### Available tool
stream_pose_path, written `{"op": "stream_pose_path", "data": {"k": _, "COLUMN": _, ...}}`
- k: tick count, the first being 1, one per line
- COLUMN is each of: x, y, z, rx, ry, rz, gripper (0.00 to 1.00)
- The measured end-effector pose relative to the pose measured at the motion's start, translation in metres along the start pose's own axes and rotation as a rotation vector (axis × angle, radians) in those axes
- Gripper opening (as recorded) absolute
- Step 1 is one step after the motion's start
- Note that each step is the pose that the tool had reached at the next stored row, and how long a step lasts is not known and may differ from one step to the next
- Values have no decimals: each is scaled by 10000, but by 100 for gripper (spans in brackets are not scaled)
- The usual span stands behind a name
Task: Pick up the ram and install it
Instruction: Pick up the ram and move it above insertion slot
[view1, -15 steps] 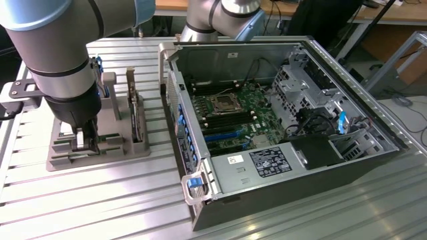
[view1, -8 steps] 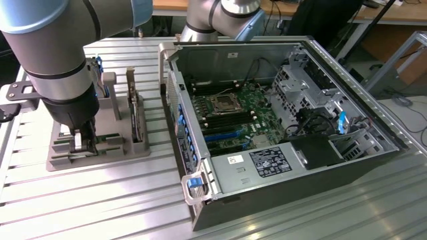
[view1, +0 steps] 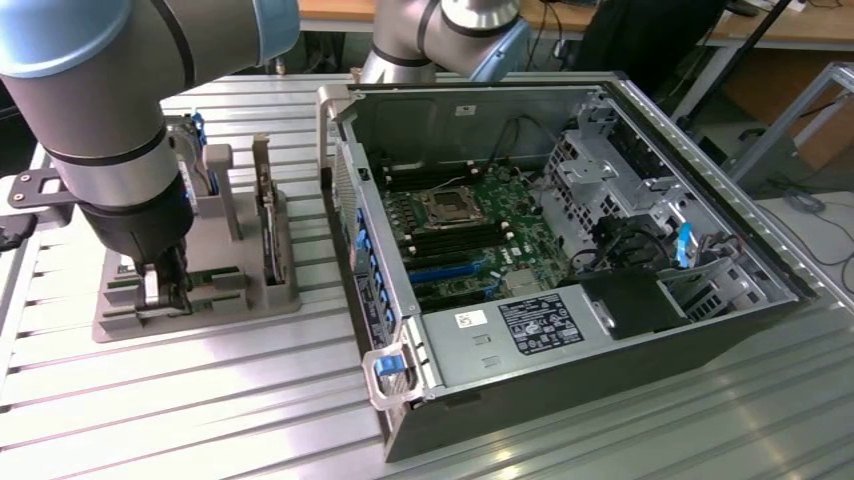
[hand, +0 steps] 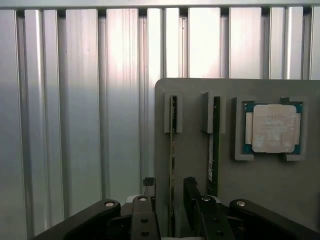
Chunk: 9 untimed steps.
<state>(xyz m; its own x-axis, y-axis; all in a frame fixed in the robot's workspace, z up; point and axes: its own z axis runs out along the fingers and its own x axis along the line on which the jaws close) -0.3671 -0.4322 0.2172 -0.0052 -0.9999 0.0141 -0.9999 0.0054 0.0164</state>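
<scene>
Over the matte grey holder (hand: 260, 190), the black hand (hand: 169, 187) stands apart, straddling 1 thin edge-on ram (hand: 173, 145).

Ribbed aluminium table (view1: 240, 400), slats all running one way. Two things sit directly on it. Grey slotted holder block (view1: 227, 322) at 9 o'clock in the exterior view. Open computer case (view1: 601, 400) lying on its side, centre to 3 o'clock, just beside the block.
</scene>
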Motion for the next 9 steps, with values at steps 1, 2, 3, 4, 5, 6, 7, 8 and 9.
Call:
{"op": "stream_pose_path", "data": {"k": 1, "x": 0, "y": 3, "z": 11, "rx": 0, "ry": 1, "rz": -1, "gripper": 36}}
{"op": "stream_pose_path", "data": {"k": 2, "x": 0, "y": 5, "z": 26, "rx": -2, "ry": 2, "rz": -2, "gripper": 36}}
{"op": "stream_pose_path", "data": {"k": 3, "x": 0, "y": 7, "z": 39, "rx": -1, "ry": 0, "rz": -4, "gripper": 36}}
{"op": "stream_pose_path", "data": {"k": 4, "x": 0, "y": 8, "z": 43, "rx": -1, "ry": 1, "rz": -4, "gripper": 36}}
{"op": "stream_pose_path", "data": {"k": 5, "x": 0, "y": 8, "z": 49, "rx": -1, "ry": 1, "rz": -5, "gripper": 36}}
{"op": "stream_pose_path", "data": {"k": 6, "x": 0, "y": 10, "z": 58, "rx": -1, "ry": 1, "rz": -6, "gripper": 36}}
{"op": "stream_pose_path", "data": {"k": 7, "x": 1, "y": 11, "z": 70, "rx": 0, "ry": 1, "rz": -7, "gripper": 36}}
{"op": "stream_pose_path", "data": {"k": 8, "x": 1, "y": 12, "z": 80, "rx": -1, "ry": 1, "rz": -7, "gripper": 36}}
{"op": "stream_pose_path", "data": {"k": 9, "x": 1, "y": 12, "z": 87, "rx": -1, "ry": 2, "rz": -7, "gripper": 36}}
